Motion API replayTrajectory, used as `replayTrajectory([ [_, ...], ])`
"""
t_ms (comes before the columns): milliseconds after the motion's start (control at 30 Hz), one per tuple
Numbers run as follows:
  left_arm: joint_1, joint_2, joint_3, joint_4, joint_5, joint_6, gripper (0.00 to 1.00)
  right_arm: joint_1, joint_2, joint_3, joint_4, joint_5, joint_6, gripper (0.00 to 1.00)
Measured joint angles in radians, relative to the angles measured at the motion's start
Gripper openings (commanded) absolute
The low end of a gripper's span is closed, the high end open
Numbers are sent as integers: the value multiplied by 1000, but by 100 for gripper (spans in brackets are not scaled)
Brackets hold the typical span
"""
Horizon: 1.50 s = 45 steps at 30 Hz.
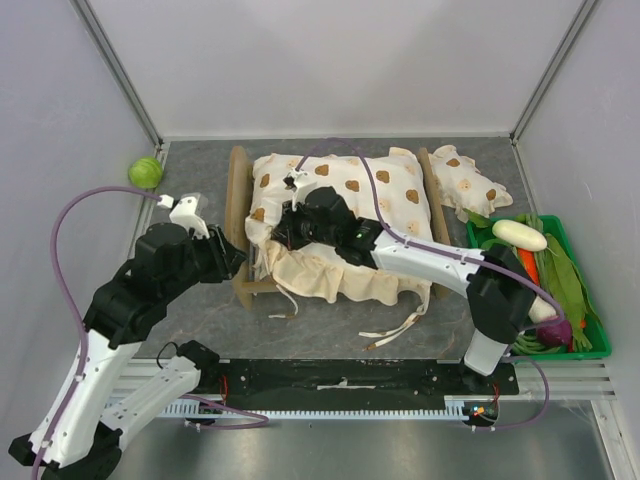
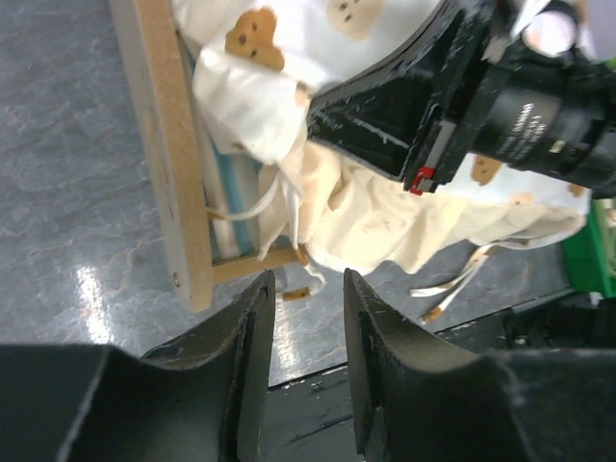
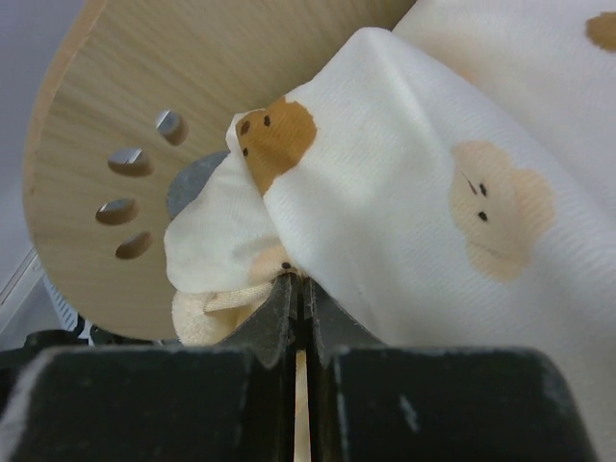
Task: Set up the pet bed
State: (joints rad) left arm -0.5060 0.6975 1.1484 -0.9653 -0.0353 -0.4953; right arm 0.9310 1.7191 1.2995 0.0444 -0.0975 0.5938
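Observation:
The pet bed (image 1: 238,205) stands mid-table, its rounded headboard to the left. The cream bear-print cushion (image 1: 345,185) lies crumpled over it, hanging off the near side. My right gripper (image 1: 287,228) is shut on a fold of the cushion near the headboard. The right wrist view shows the jaws (image 3: 299,285) pinching cushion fabric (image 3: 433,192) in front of the paw-cutout headboard (image 3: 144,87). My left gripper (image 1: 238,258) is open and empty by the bed's near-left corner. Its wrist view shows the jaws (image 2: 308,281) above the table, just off the wooden rail (image 2: 168,154) and striped base (image 2: 234,197).
The small frilled bear-print pillow (image 1: 462,180) lies right of the bed. A green crate (image 1: 597,345) of toy vegetables stands at the right edge. A green ball (image 1: 146,172) sits at the back left. Loose cushion ties (image 1: 400,328) trail on the table near the front.

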Motion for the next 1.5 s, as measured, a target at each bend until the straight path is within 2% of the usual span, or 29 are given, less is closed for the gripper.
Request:
replayTrajectory([
  [267, 0, 49, -114, 12, -59, -6, 50, 75, 117, 56, -17, 138, -11, 2],
  [367, 0, 44, -125, 24, -69, -6, 51, 107, 148, 56, -36, 164, -18, 7],
  [467, 0, 42, -135, 43, -76, -7, 51, 115, 158, 56, -51, 174, -21, 18],
  [500, 0, 41, -141, 47, -80, -8, 52, 114, 158, 56, -58, 175, -29, 26],
  [567, 0, 39, -148, 56, -85, -13, 55, 113, 152, 56, -66, 177, -43, 33],
  [600, -2, 35, -150, 59, -86, -14, 57, 113, 144, 56, -76, 177, -51, 41],
  [667, -5, 27, -155, 67, -86, -19, 58, 113, 120, 56, -92, 173, -71, 49],
  [700, -7, 22, -158, 71, -86, -20, 58, 113, 103, 56, -102, 169, -85, 58],
  [800, -7, 14, -167, 83, -86, -22, 59, 113, 33, 56, -135, 139, -120, 68],
  [900, -7, 13, -174, 92, -88, -24, 60, 113, -42, 56, -143, 109, -140, 71],
  [967, -8, 13, -178, 99, -92, -28, 61, 113, -93, 49, -145, 97, -147, 71],
  [1100, -9, 21, -198, 121, -107, -32, 60, 113, -204, -14, -150, 79, -154, 63],
  [1233, -9, 70, -215, 134, -132, -34, 53, 116, -332, -156, -156, 27, -153, 54],
  [1267, -9, 86, -221, 136, -140, -34, 47, 122, -360, -199, -155, 15, -146, 51],
  [1400, -9, 140, -239, 153, -166, -34, 46, 165, -447, -375, -167, -28, -108, 45],
  [1500, -8, 166, -240, 172, -177, -34, 47, 198, -445, -457, -169, -33, -81, 40],
])
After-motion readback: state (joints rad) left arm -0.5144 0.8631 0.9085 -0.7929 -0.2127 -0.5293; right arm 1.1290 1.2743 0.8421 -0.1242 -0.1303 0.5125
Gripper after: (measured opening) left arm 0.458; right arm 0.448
